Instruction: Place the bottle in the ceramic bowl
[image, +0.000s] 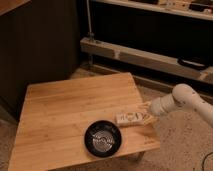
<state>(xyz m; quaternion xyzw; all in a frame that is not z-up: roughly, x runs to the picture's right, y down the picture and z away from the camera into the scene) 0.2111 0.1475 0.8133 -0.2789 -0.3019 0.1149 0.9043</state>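
The small whitish-cream bottle (129, 118) lies on its side on the wooden table (65, 110), near the right edge. The round black ceramic bowl (103, 138) with pale rings inside sits just left of and in front of it, near the table's front edge. My gripper (145, 113) reaches in from the right on a white arm (177, 101). Its pale fingers are at the bottle's right end, touching or nearly touching it.
The table's right edge and front right corner (152, 142) lie just under the gripper. A speckled floor (185, 145) lies to the right. A low metal rail and dark shelving (145, 55) stand behind the table.
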